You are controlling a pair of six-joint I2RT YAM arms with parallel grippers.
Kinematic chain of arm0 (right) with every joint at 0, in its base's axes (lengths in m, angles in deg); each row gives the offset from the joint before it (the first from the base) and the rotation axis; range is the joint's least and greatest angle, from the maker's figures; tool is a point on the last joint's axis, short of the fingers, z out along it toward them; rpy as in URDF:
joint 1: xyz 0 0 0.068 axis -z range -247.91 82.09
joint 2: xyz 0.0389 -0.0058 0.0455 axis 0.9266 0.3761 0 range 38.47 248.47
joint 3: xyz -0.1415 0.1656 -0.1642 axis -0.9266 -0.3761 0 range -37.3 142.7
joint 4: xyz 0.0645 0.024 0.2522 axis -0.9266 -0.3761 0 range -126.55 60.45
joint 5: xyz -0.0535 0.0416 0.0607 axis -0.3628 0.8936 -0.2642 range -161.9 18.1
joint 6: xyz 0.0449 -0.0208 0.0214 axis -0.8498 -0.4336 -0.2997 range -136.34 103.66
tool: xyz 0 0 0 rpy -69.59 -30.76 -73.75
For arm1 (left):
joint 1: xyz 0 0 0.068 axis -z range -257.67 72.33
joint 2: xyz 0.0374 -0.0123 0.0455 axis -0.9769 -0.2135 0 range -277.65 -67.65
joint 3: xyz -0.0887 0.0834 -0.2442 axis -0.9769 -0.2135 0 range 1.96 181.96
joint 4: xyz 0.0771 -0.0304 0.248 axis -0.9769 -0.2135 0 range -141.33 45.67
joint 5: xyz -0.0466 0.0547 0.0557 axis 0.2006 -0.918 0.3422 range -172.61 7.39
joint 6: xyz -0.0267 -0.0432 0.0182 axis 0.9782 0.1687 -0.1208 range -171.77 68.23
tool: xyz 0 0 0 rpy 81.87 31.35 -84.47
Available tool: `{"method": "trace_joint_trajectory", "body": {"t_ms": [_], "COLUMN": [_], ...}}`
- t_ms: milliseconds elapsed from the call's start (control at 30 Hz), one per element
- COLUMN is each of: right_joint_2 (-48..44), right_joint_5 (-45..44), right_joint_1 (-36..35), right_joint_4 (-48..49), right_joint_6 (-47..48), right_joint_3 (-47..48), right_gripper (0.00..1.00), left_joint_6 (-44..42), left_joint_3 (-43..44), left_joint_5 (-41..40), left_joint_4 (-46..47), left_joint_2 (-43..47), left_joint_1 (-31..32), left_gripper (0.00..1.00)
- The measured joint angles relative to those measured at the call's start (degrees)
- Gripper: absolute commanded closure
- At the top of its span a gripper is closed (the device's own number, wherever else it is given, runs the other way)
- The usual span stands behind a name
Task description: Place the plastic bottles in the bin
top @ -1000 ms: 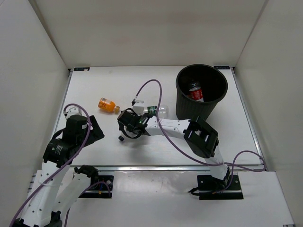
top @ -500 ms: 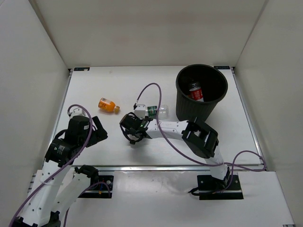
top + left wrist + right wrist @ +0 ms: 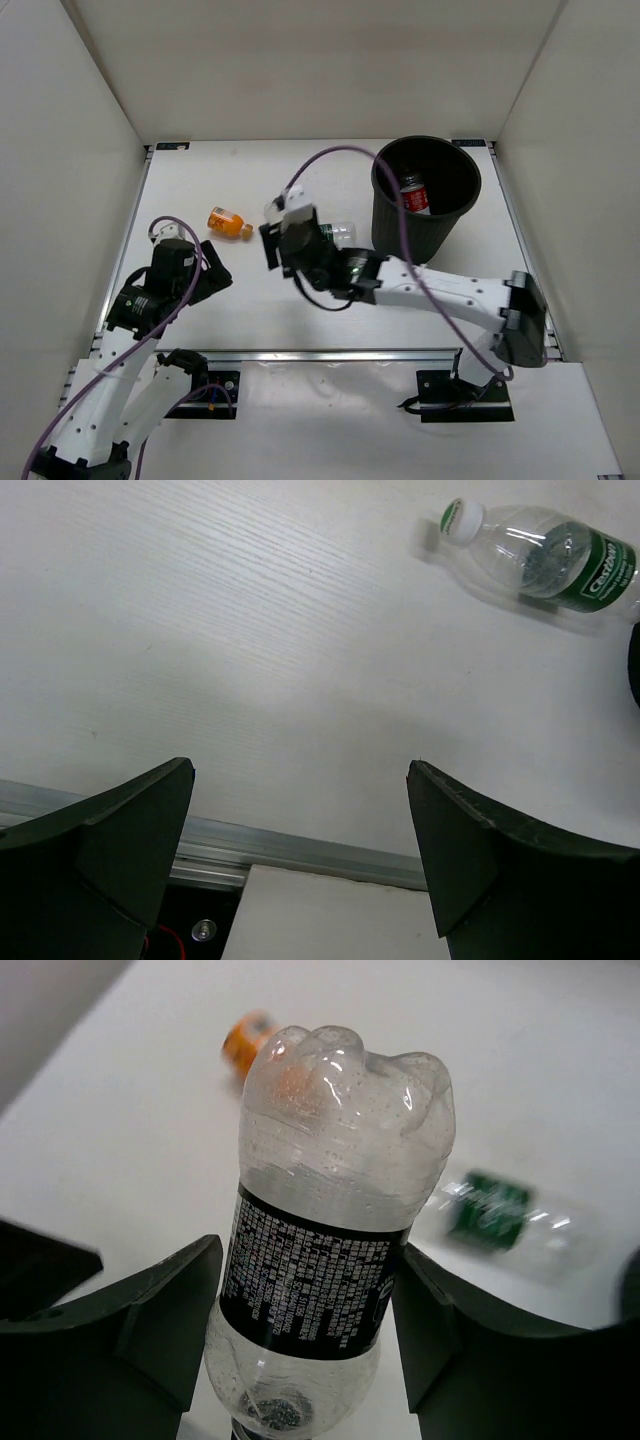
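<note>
A clear bottle with a black label (image 3: 318,1260) stands lifted off the table, base toward the camera, with my right gripper (image 3: 305,1315) shut on its label band. From above, the right gripper (image 3: 287,245) hangs over the table's middle, left of the black bin (image 3: 415,235). A red-label bottle (image 3: 413,195) lies inside the bin. A green-label bottle (image 3: 340,234) (image 3: 548,558) (image 3: 493,1212) lies on the table between gripper and bin. Farther left lies an orange bottle (image 3: 230,223) (image 3: 250,1045). My left gripper (image 3: 215,278) (image 3: 300,855) stands open and empty near the front left.
White walls close the table on three sides. An aluminium rail (image 3: 330,353) (image 3: 300,842) runs along the near edge. The right arm's purple cable (image 3: 330,158) arches high over the table toward the bin's rim.
My right gripper has shut on the black-label bottle and lifted it off the table, moving slightly toward the far side. The left arm has edged slightly right.
</note>
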Motion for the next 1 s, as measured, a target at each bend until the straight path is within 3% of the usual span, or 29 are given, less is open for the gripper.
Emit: {"method": "trace_joint_trajectory", "body": {"t_ms": [133, 267, 367, 467, 533, 600, 700, 1000], "right_joint_2": [-12.26, -23.12, -26.21, -24.39, -21.66, -18.99, -18.49, -20.83], "right_joint_5": [0.79, 7.43, 14.38, 20.17, 22.84, 25.00, 27.96, 21.35], "right_joint_1": [11.02, 32.61, 46.45, 52.61, 55.19, 56.78, 58.86, 54.97], "right_joint_4": [0.96, 2.16, 2.47, 2.23, 2.27, 2.01, 1.11, -4.28], "right_joint_6": [8.22, 11.28, 12.28, 13.11, 13.11, 12.87, 12.13, 16.68], "right_joint_3": [-0.42, -2.71, -4.13, -4.02, -3.65, -4.57, -9.70, -4.46], "right_gripper": [0.88, 0.88, 0.86, 0.86, 0.76, 0.51, 0.01, 0.01], "left_joint_6": [0.11, 0.31, 0.50, 0.98, 1.40, 1.68, 2.03, 2.29], "left_joint_3": [-1.11, -1.14, -1.14, -1.07, -1.05, -0.85, -0.22, 7.32], "left_joint_5": [0.52, 0.63, 0.72, 0.68, 0.68, 0.57, 0.15, -1.20], "left_joint_4": [2.01, 5.31, 7.87, 10.25, 11.82, 13.53, 15.56, 20.92], "left_joint_2": [-2.58, -6.19, -9.88, -14.43, -17.27, -20.06, -23.52, -32.48], "left_joint_1": [-0.98, -1.75, -2.71, -3.91, -5.14, -6.64, -8.98, -12.81], "left_gripper": [0.01, 0.01, 0.01, 0.01, 0.02, 0.01, 0.02, 0.01]}}
